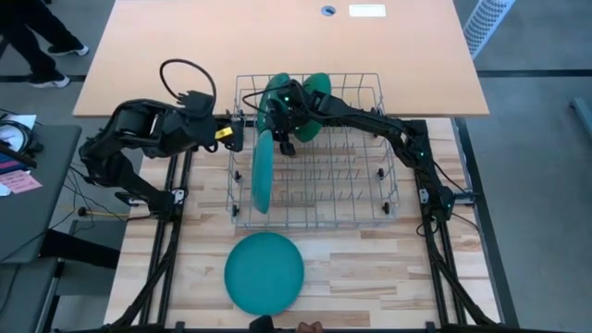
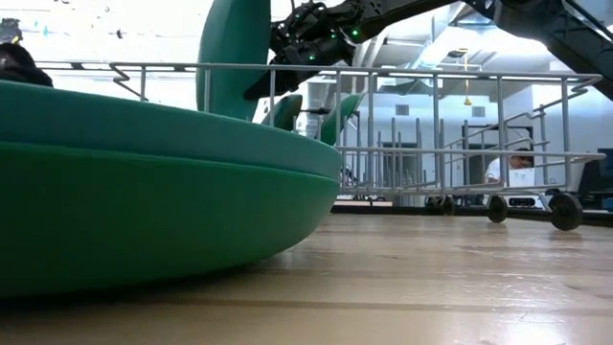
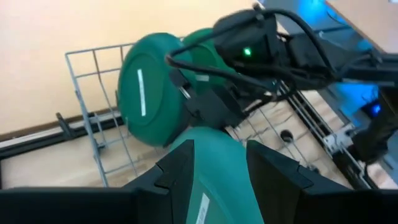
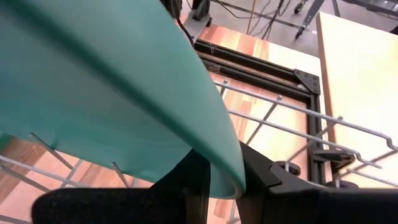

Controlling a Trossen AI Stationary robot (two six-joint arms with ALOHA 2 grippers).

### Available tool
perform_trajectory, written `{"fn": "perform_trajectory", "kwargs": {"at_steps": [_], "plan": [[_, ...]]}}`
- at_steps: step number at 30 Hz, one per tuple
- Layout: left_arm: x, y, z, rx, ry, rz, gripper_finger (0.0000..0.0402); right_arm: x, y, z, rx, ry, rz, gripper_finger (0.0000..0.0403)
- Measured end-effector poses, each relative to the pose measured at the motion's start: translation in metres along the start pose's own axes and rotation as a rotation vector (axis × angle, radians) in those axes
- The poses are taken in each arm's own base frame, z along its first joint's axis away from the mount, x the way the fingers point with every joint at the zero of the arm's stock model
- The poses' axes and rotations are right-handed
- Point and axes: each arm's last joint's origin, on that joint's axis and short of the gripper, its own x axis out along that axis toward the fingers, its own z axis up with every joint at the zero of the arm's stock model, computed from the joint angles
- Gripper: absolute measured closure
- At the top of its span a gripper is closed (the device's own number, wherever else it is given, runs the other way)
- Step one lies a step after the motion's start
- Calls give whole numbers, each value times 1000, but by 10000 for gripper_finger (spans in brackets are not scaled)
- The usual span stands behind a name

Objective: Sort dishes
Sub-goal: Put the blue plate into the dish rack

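Gripping the rim of a teal plate (image 4: 124, 93), the right gripper (image 4: 221, 180) has its fingers pinched narrow on the plate's edge, seen clearly in the right wrist view; from above, this gripper (image 1: 282, 137) sits over the left part of the wire rack (image 1: 388, 199). Left gripper (image 1: 242, 129) reaches in at the rack's left wall; in its wrist view the two fingers (image 3: 180, 171) are empty, held clear above the same upright plate (image 1: 263, 173), which stands on edge in the rack's left slots. Two dark green plates (image 1: 301, 92) stand tilted at the rack's far end. One more teal plate (image 1: 265, 271) lies flat on the wooden table (image 1: 370, 277), in front of the rack and apart from it. Judgement on handling: plates look light, stiff, matte plastic, not fragile, but the smooth curved lip could slide in a pinch. Best hold is across the rim, fingers deep enough to pass the lip. The flat plate will be awkward; its rim sits low against the wood.
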Motion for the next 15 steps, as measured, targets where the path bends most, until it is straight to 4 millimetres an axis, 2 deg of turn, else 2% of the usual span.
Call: {"fn": "perform_trajectory", "kwargs": {"at_steps": [5, 15], "plan": [[10, -1, -9, 40, 26, 39, 263, -7, 3, 0, -48, 54, -5, 316], [18, 0, -9, 66, 40, 63, 263, -16, 8, -6, 3, 155, 32, 206]]}}
